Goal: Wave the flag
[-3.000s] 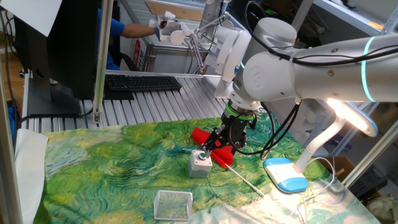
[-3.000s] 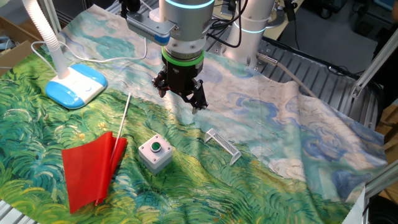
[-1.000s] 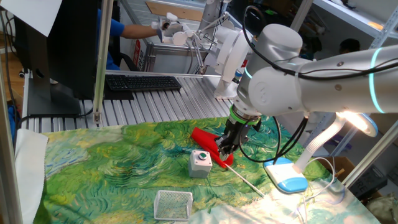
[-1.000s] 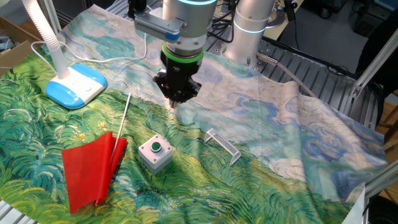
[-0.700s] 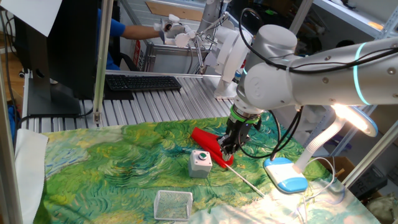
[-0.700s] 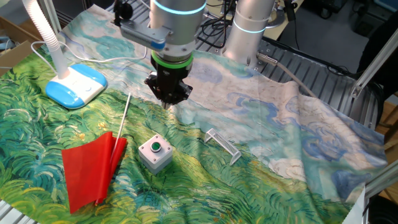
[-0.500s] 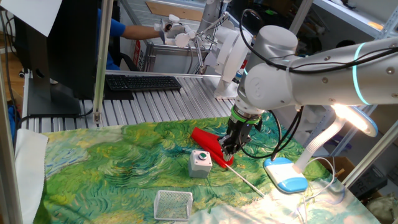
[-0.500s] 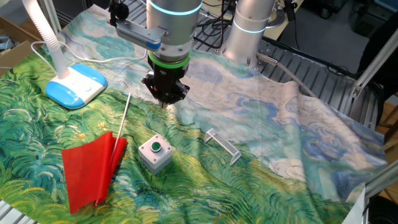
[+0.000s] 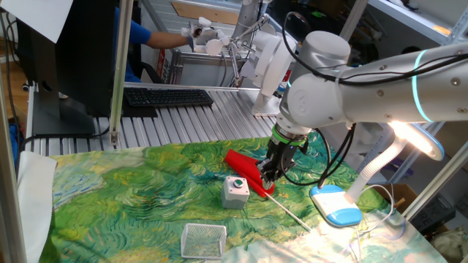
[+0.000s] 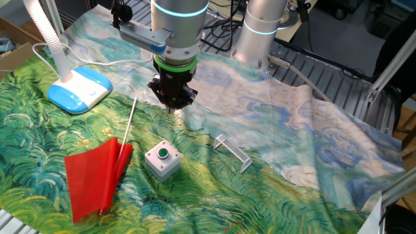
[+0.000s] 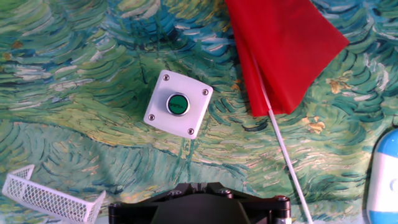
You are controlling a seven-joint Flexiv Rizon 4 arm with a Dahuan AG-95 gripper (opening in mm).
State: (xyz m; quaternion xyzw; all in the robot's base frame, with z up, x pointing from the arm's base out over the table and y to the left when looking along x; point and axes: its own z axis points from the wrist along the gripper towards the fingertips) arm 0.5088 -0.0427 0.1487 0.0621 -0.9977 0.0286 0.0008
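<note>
Flag (image 10: 97, 175) flat on painted cloth (image 10: 292, 149), wire basket (image 10: 233, 151) tipped over, claw (image 10: 172, 104) apparently together, above cloth.

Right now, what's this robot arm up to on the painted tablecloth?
A single robot arm hangs over the table with its gripper above the cloth and holding nothing; its fingers are shut. The flag lies flat on the cloth, red pennant spread out, its pale stick pointing toward the lamp base. A grey box with a green button sits just beside the flag, and a small wire mesh piece lies further off. The flag has not been picked up yet.
</note>
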